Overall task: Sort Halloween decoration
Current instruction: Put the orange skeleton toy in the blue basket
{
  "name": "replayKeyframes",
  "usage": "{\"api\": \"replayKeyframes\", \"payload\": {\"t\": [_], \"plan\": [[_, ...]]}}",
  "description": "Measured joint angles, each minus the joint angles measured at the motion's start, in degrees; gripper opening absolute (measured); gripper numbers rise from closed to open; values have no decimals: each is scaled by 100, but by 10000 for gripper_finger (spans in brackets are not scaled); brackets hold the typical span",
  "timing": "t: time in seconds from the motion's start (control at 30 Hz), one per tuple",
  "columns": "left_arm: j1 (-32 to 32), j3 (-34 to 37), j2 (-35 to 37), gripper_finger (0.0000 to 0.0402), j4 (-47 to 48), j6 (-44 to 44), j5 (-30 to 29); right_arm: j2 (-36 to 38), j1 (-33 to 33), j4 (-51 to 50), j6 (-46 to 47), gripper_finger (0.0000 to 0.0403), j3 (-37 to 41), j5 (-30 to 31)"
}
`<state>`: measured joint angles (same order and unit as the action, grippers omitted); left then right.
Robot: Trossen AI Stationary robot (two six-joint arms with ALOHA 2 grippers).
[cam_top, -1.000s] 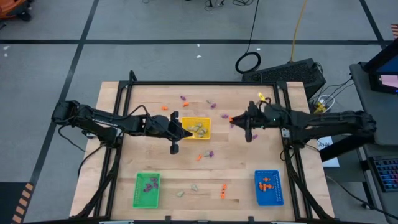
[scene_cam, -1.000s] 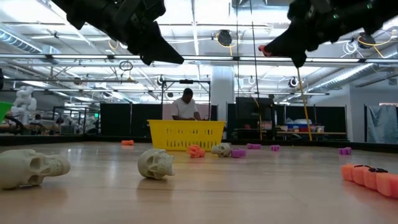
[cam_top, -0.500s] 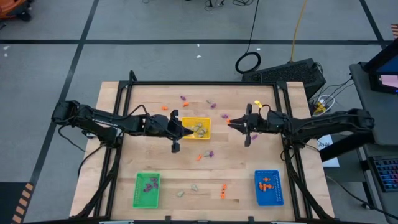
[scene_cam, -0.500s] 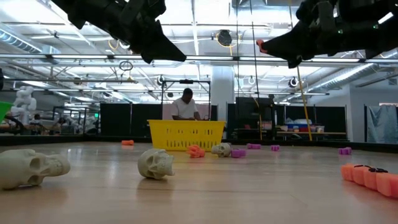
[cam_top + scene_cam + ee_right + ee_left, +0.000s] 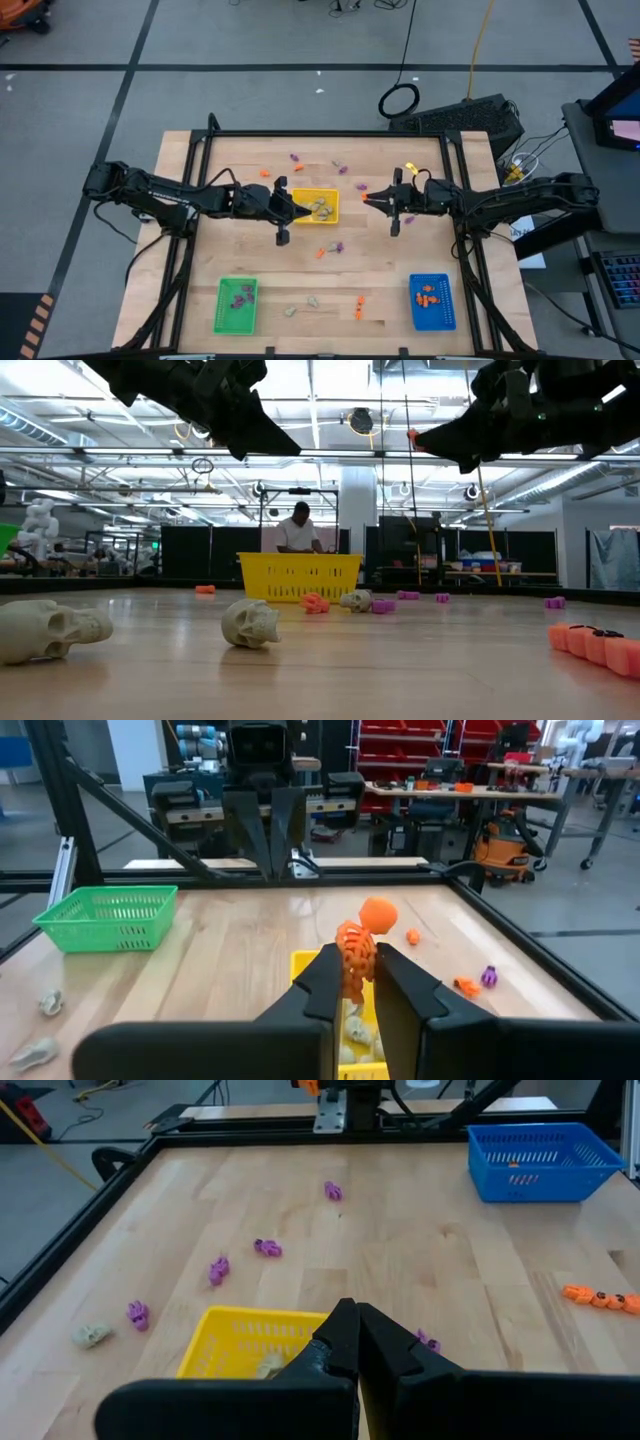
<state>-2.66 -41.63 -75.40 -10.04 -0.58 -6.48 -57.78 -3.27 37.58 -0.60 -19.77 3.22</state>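
While trinkets (image 5: 328,248) lie loose mid-table, sorting is partly done | right gripper (image 5: 353,982) pinches orange skeleton (image 5: 357,942) above centre | left gripper (image 5: 351,1342) pressed together over yellow tray (image 5: 303,213)

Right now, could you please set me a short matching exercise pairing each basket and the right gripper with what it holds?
Things:
1. yellow plastic basket
2. green plastic basket
3. blue plastic basket
4. right gripper

Contents:
A. purple trinkets
B. one orange skeleton trinket, held up
C. pale beige trinkets
D. orange trinkets

Pairs: 1-C, 2-A, 3-D, 4-B
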Motion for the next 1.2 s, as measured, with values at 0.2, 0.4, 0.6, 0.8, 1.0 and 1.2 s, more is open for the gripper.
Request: {"api": "replayKeyframes", "payload": {"t": [0.2,0.4,0.6,0.8,1.0,1.2], "plan": [[0,0,0,0,-2,-17,0,0,0,34,-27,27,0,-3],[0,0,0,0,-1,-15,0,0,0,38,-29,27,0,-25],[0,0,0,0,-11,13,0,0,0,35,-34,27,0,-26],[0,0,0,0,-11,15,-2,0,0,35,-543,27,-2,-26],[0,0,0,0,-11,17,-1,0,0,33,-1332,27,-4,-27],[0,0,0,0,-11,17,0,0,0,33,-2286,27,-4,-26]]}}
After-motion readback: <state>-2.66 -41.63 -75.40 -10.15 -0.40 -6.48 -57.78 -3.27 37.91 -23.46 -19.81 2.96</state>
